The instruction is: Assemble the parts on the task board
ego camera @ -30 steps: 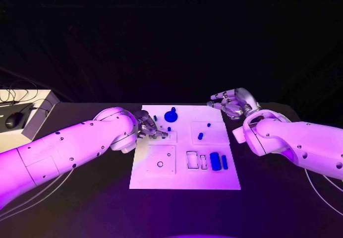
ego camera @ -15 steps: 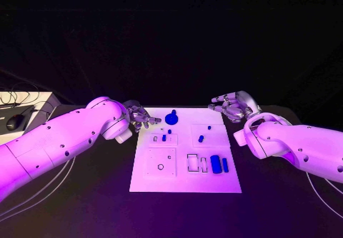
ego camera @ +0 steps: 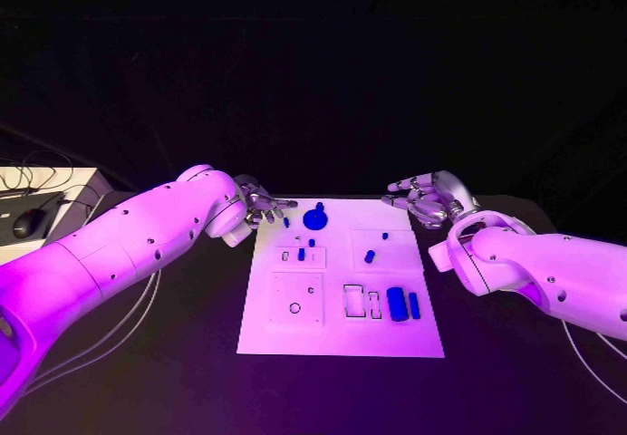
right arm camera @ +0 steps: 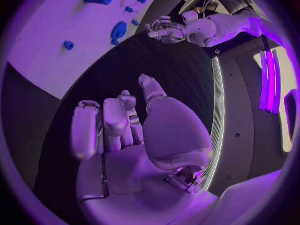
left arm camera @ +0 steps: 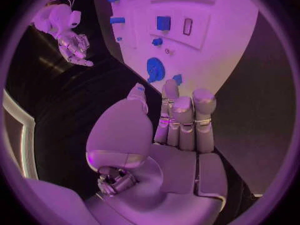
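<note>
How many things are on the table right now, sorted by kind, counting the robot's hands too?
Blue parts: 8
White task board: 1
Robot hands: 2, the left hand and the right hand
Total: 11

Violet light floods my arms and the white board [ego camera: 342,299]; background dark; my wrist views bend at the rims.
</note>
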`<state>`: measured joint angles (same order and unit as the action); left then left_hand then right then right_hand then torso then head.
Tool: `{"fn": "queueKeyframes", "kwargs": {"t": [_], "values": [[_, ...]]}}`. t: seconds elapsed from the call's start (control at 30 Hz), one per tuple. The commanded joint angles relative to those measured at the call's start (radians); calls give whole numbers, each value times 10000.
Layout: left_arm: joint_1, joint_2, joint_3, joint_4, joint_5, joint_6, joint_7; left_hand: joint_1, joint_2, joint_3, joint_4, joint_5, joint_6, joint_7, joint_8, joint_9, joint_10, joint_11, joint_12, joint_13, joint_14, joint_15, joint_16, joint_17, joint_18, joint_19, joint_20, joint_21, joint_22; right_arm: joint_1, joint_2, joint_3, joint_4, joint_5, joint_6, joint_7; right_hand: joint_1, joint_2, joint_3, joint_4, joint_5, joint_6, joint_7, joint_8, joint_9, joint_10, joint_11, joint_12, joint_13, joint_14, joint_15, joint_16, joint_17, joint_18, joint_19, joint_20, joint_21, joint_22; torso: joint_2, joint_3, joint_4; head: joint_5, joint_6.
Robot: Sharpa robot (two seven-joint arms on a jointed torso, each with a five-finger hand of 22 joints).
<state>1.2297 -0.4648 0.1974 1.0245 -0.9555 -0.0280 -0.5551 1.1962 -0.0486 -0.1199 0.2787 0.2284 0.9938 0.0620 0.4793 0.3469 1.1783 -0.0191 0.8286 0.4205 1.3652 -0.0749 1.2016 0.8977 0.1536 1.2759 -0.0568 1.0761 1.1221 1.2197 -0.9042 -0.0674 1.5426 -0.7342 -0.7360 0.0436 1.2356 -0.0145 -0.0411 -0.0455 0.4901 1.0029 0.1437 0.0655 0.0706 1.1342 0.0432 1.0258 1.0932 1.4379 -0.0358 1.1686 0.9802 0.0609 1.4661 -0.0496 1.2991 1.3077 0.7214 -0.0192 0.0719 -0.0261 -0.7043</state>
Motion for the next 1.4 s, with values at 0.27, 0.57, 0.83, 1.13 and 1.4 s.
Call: {"fn": "queueKeyframes", "kwargs": {"t": [0.27, 0.57, 0.83, 1.13, 1.4], "values": [[214, 609, -70, -1080, 77, 761, -395, -495, -655, 2242, 64, 89, 10, -282, 468, 1577, 223, -169, 230, 351, 287, -132, 183, 442, -182, 287, -99, 424, 412, -1, 52, 3, -9, -66, 105, 76, -81, 12, -23, -17, 67, 5, 82, 26, -1, -19, -53, -21, -9, 20, -43, -42, -15, 91, 804, -32, -39, 1910, 150, -15, -51, 47, 70], [384, 889, -220, -1571, 67, 1050, -525, -786, -1207, 3635, -14, 77, 153, -555, 515, 3703, 423, -393, 256, 709, 427, -289, 281, 916, -334, 496, -283, 762, 746, -1, 97, 3, -22, -73, 109, 71, -83, 8, -22, -21, 94, 6, 81, 26, -1, -24, -55, -27, -12, 22, -43, -37, -8, 88, 805, -32, -32, 1912, 162, -13, -65, 64, 41], [449, 989, -240, -1746, 65, 1132, -558, -905, -1236, 3511, 37, 41, 414, -605, 160, 4278, 531, -406, 243, 773, 465, -299, 342, 1109, -380, 563, -315, 890, 897, 0, 125, 3, -46, -75, 106, 71, -84, 14, -17, -21, 112, 9, 80, 26, -1, -12, -56, -16, -2, 21, -44, -39, -9, 89, 805, -34, -36, 1911, 154, -7, -46, 17, -9], [470, 1105, -271, -2007, 86, 1215, -553, -874, -1222, 3502, 22, 43, 450, -603, 33, 4417, 531, -405, 231, 763, 470, -298, 327, 1122, -385, 565, -318, 893, 918, -1, 149, 3, -53, -79, 106, 76, -84, 14, -17, -21, 112, 9, 80, 26, -1, -12, -56, -16, -2, 21, -44, -39, -9, 89, 805, -34, -36, 1911, 151, -22, -49, 26, -17], [470, 1215, -404, -2162, 151, 1309, -530, -832, -1210, 3501, 11, 44, 453, -600, 8, 4444, 530, -404, 233, 764, 469, -299, 328, 1127, -385, 562, -317, 889, 920, -1, 151, 4, -22, -89, 91, 88, -84, 14, -17, -21, 112, 9, 80, 26, -1, -12, -56, -16, -2, 21, -44, -39, -9, 89, 805, -34, -36, 1911, 173, -18, -64, 18, -11]]}}
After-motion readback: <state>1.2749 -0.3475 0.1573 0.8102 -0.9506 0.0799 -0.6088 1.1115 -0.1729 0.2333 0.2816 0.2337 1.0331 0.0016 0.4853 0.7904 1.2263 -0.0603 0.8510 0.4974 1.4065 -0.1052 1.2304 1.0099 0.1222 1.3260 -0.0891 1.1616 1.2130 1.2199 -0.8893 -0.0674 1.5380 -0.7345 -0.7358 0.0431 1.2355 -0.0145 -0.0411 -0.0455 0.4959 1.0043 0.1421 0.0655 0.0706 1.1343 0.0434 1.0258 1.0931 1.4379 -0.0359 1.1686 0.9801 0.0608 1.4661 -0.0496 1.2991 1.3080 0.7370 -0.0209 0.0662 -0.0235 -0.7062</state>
